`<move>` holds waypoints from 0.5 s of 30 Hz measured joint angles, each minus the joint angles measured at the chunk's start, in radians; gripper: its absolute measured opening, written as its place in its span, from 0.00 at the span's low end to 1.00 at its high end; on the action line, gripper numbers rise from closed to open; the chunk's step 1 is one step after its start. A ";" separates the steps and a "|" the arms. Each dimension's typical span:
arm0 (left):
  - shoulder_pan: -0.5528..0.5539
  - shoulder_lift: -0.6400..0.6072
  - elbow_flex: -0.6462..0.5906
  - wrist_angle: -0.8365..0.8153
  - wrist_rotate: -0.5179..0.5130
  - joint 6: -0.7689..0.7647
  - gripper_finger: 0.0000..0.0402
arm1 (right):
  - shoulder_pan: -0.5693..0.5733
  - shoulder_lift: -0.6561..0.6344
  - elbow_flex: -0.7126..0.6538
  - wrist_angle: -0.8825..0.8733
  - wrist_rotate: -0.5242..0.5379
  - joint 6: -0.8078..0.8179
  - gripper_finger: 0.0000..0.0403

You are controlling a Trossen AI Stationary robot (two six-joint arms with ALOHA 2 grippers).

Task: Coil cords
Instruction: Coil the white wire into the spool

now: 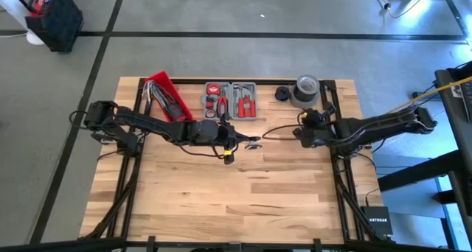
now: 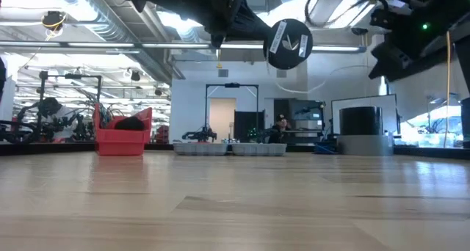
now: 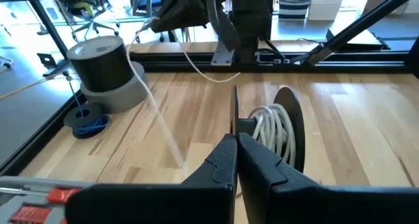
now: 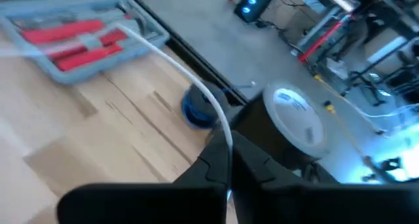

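Observation:
A black spool [image 3: 288,129] with the white cord [image 3: 272,129] wound on it hangs high above the table's middle. My left gripper [image 1: 253,140] reaches in from the table's left and is shut on it. The low view shows the spool's round labelled face [image 2: 288,43]. The cord's free length [image 1: 279,130] runs right to my right gripper [image 1: 299,132], which is shut on it. Black cords show on my arms. My left gripper pinches the spool's thin far flange [image 3: 234,112] at its rim between the two fingers. It comes about level from the table's left. The spool is lifted clear of the table, its flat faces upright. My right gripper pinches the white cord [image 4: 219,122] between its two fingertips, with the fingers across the cord and slanting down. From there the cord runs off toward the spool, clear of the table, in a slack sagging arc [image 2: 312,82].
At the far edge stand a red bin [image 1: 166,93], a grey tool case [image 1: 230,99], a small dark ring with blue on it [image 1: 282,93] and a grey roll of tape [image 1: 306,90]. The near half of the wooden table [image 1: 236,200] is bare.

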 joint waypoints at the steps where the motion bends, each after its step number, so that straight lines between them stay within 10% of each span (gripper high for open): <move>1: 0.000 0.000 0.000 0.002 0.000 0.000 0.00 | -0.009 -0.013 0.000 0.022 -0.021 -0.020 0.02; 15: 0.000 0.000 0.000 -0.002 0.000 0.000 0.00 | -0.041 -0.008 0.002 0.034 -0.425 0.020 0.28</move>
